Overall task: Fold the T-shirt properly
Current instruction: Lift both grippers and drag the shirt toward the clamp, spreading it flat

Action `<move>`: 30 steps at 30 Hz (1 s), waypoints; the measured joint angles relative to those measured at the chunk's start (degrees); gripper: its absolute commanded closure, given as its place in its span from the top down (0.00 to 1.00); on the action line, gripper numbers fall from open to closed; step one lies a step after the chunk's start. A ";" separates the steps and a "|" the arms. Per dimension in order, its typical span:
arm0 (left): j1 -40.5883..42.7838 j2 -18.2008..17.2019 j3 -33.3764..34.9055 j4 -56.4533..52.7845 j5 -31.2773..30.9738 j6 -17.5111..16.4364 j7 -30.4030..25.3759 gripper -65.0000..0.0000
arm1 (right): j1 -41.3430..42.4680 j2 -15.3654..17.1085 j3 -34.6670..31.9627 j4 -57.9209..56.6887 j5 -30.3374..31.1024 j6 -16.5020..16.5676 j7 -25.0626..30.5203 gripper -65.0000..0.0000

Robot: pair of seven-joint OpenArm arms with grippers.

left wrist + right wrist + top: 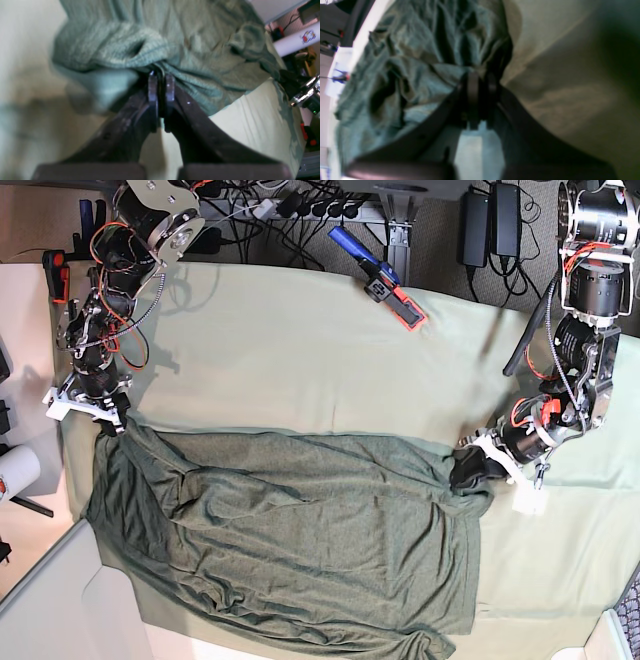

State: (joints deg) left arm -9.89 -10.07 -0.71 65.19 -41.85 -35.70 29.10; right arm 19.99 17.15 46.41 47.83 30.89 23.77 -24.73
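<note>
The dark olive-green T-shirt (290, 540) lies wrinkled across the front half of the pale green table cloth (300, 350). My left gripper (161, 75) is shut on a bunched edge of the T-shirt (155, 47); in the base view this gripper (468, 468) sits at the shirt's right upper corner. My right gripper (481, 75) is shut on a fold of the T-shirt (420, 62); in the base view it (115, 422) pinches the shirt's left upper corner. Both pinched corners are lifted slightly into peaks.
A blue and red tool (378, 278) lies on the cloth at the back. Cables and power bricks (490, 220) hang behind the table. A white roll (15, 472) stands off the left edge. Bare cloth stretches behind the shirt.
</note>
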 measured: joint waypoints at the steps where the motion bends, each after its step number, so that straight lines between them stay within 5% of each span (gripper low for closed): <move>1: -0.07 -0.13 -0.02 0.00 -0.02 -2.36 0.02 0.00 | 0.00 0.00 0.00 -0.02 0.79 0.00 -0.46 0.00; 7: -0.17 -0.44 -2.54 0.00 -5.11 -2.75 2.25 0.00 | -0.07 0.04 0.00 0.31 4.48 0.00 -5.29 0.00; 17: 0.02 -5.73 -2.80 0.17 -9.92 -2.78 8.22 0.00 | -1.33 1.97 -0.11 8.00 10.23 0.04 -14.40 0.00; 30: 9.20 -14.10 -2.69 16.74 -11.58 -3.15 10.97 0.00 | -12.26 3.45 -0.22 17.64 13.18 0.07 -16.90 0.00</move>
State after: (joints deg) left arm -0.69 -24.16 -3.40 81.93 -53.43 -38.85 40.07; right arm 7.73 20.60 46.19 65.47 44.07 23.83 -41.63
